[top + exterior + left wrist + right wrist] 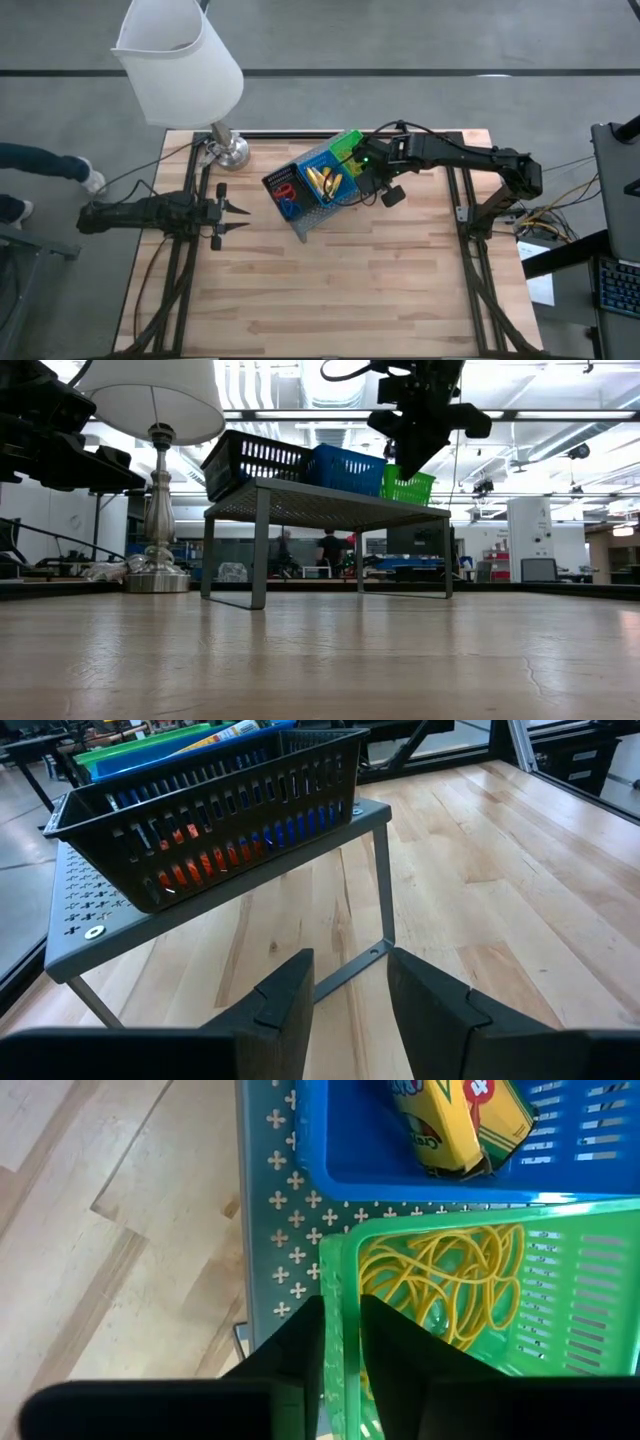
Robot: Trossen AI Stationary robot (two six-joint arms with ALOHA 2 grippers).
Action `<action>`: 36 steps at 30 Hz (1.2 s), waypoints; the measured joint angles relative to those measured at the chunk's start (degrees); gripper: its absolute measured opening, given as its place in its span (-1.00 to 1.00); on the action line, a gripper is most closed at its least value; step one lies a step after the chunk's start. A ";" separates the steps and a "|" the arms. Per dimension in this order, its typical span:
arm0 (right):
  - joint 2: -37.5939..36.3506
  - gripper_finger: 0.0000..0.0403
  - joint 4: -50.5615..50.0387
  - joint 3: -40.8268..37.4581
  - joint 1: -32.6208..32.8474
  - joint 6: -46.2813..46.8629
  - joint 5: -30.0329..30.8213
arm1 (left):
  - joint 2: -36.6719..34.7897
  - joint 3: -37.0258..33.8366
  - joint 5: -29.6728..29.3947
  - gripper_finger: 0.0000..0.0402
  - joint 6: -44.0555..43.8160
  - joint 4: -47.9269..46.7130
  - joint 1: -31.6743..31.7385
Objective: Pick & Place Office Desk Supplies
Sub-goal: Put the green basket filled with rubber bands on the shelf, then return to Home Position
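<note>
A lab: ceiling strip lights (560, 415), equipment benches (420, 565) behind.

left arm (150, 213): showing matte black, slim jointed links | left end effector (232, 216): showing two dark pointed fingers (285, 1010), blocky with stepped inner faces | right arm (470, 160): showing black, boxy joints, a green light glowing near the wrist | cables: black, possibly looping above the right wrist | right end effector (340, 1350): showing two flat black fingers

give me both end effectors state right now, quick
Left end effector: open, holding nothing, beside the black slotted plastic bin.
Right end effector: slightly open, fingers straddling the wall of the green slotted plastic bin.
</note>
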 joint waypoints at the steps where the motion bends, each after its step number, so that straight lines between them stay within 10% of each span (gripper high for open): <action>1: 0.00 -0.68 0.01 0.00 0.00 0.01 0.02 | 0.00 0.00 0.01 -0.34 0.02 -0.01 -0.02; 36: -5.82 -0.49 0.92 0.07 1.71 1.64 -0.17 | 0.02 0.00 0.02 -0.34 0.02 0.00 -0.02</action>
